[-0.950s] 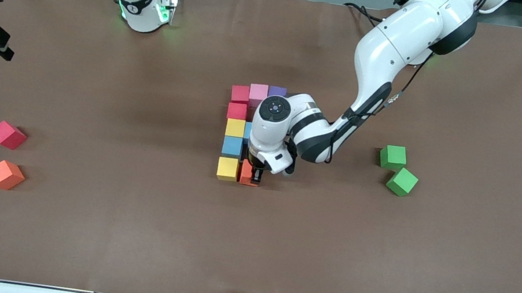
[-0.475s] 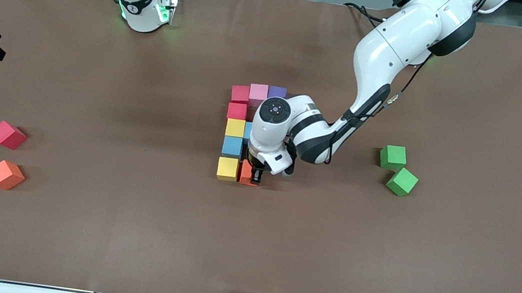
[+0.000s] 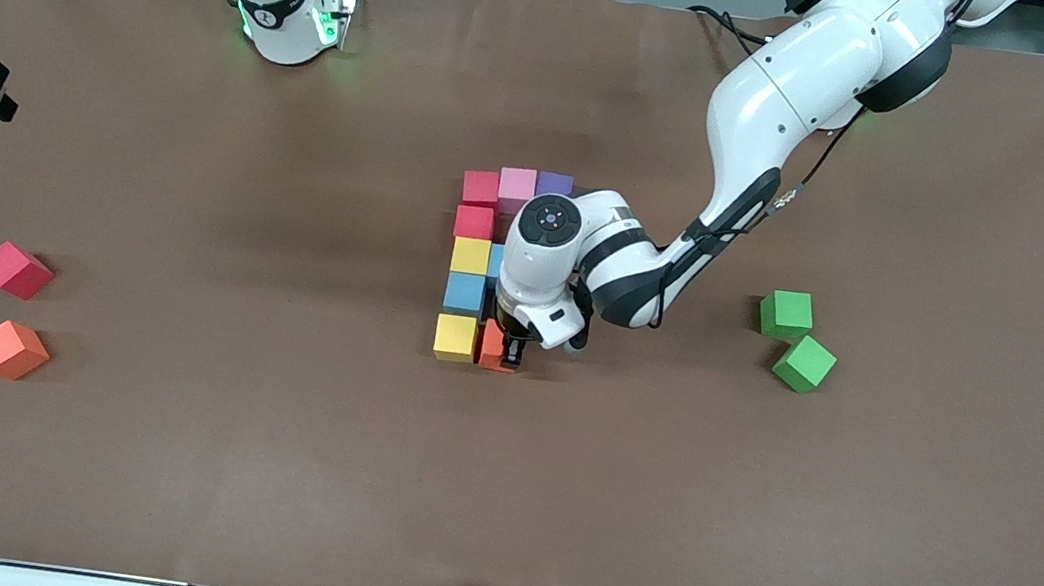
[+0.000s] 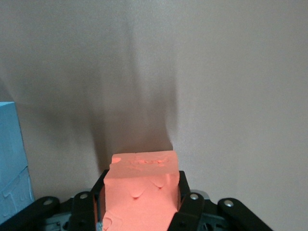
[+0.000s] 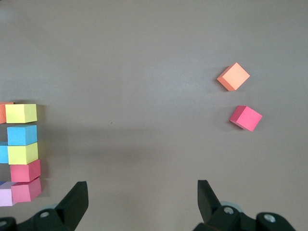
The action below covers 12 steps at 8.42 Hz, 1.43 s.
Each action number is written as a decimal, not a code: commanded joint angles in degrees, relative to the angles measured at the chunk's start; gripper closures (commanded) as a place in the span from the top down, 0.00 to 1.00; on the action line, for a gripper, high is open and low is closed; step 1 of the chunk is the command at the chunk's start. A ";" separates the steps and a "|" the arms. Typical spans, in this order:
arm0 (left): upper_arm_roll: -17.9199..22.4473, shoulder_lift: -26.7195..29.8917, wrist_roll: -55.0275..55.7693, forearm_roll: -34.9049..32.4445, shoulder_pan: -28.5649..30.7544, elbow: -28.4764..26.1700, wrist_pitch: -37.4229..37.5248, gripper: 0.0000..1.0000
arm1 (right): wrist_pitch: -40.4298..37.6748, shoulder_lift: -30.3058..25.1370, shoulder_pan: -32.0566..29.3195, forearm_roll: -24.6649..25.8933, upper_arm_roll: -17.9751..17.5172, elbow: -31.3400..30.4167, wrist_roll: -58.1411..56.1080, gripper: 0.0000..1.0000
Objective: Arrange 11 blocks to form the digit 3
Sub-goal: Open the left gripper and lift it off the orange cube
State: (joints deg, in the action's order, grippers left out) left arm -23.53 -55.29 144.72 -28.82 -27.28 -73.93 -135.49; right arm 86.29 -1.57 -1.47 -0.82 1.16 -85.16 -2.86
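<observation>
Blocks form a partial digit 3 (image 3: 486,263) at the table's (image 3: 255,480) middle. Its nearest bar is being filled: the left gripper (image 3: 506,350) is clenched on an orange block (image 3: 494,350) just beside the yellow corner block (image 3: 455,337). I judge release comes next, then a third cube. By the edge at the right arm's end, the right gripper (image 5: 139,199) waits, spread wide and empty.

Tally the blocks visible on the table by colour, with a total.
red blocks: 3
yellow blocks: 2
blue blocks: 2
pink blocks: 1
purple blocks: 1
orange blocks: 2
green blocks: 2
Total: 13 visible; the left arm may hide more.
</observation>
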 commanded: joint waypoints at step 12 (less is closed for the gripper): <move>0.60 4.03 -0.58 0.79 -0.14 0.90 2.84 0.99 | -1.30 -0.28 0.50 0.56 -0.20 0.43 -0.48 1.00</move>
State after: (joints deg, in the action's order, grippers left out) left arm -23.52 -54.80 144.70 -28.82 -27.44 -72.52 -135.74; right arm 85.85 -1.57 -0.96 -0.82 1.05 -85.12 -2.87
